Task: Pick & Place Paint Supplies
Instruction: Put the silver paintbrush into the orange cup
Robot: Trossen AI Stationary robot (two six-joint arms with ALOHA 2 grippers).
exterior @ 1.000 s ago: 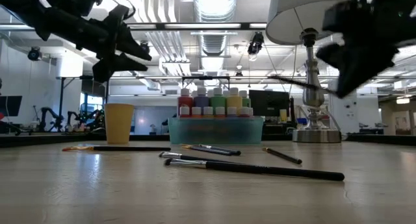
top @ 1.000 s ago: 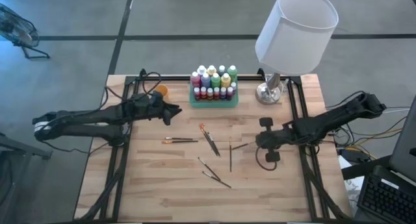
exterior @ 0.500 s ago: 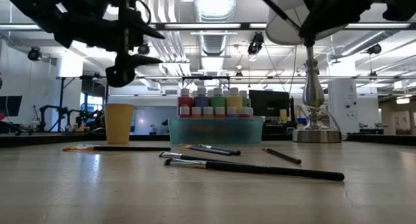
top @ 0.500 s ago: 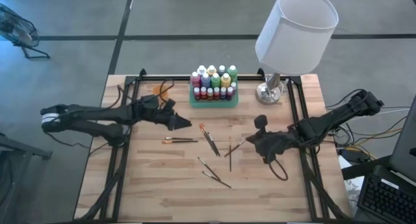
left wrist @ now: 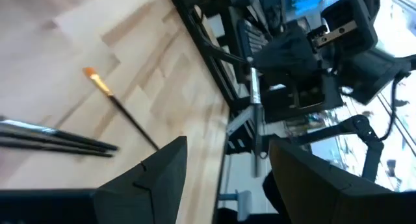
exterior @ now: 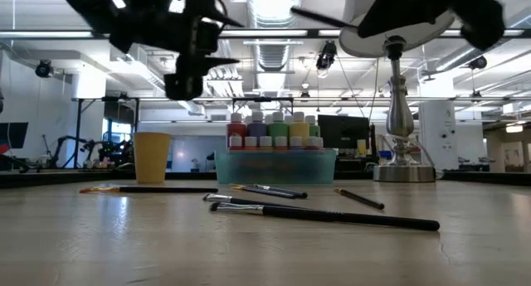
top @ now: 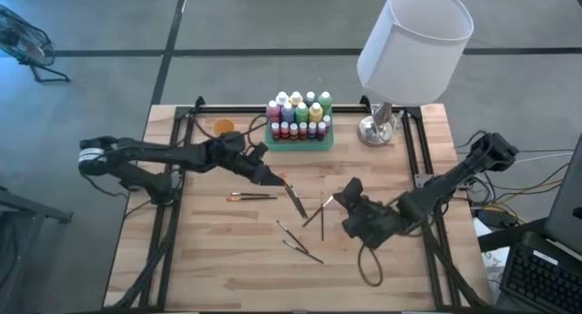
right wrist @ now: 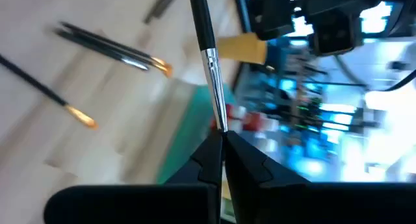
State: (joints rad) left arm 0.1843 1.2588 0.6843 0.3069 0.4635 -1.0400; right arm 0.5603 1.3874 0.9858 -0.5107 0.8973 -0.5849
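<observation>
Several thin dark-handled paintbrushes (top: 293,197) lie flat and scattered on the middle of the wooden table. One has an orange tip (left wrist: 91,73). Paint bottles (top: 298,112) stand in a green tray (top: 300,143) at the far edge. My left gripper (top: 274,177) hangs open above the brushes' far-left end with nothing between its fingers (left wrist: 162,178). My right gripper (top: 342,203) is to the right of the brushes, raised off the table and shut on one paintbrush (top: 318,212). My right gripper pinches the paintbrush between its two fingertips (right wrist: 211,152), at the end of the silver ferrule (right wrist: 220,117). The dark handle (right wrist: 200,16) sticks straight out ahead of the fingers. The brush is lifted clear of the table and points toward the table's near left.
An orange cup (top: 224,126) stands left of the tray. At the far right is a lamp with a white shade (top: 414,41) and a metal base (top: 377,130). Black frame rails (top: 173,214) run along both table sides. Bare wood lies along the near edge.
My left gripper has swung from beside the orange cup toward the table's middle, ending over the brushes. My right gripper has gone toward the table's left, rising and rolling. The brush it holds has turned from lying across the table to pointing near-left.
</observation>
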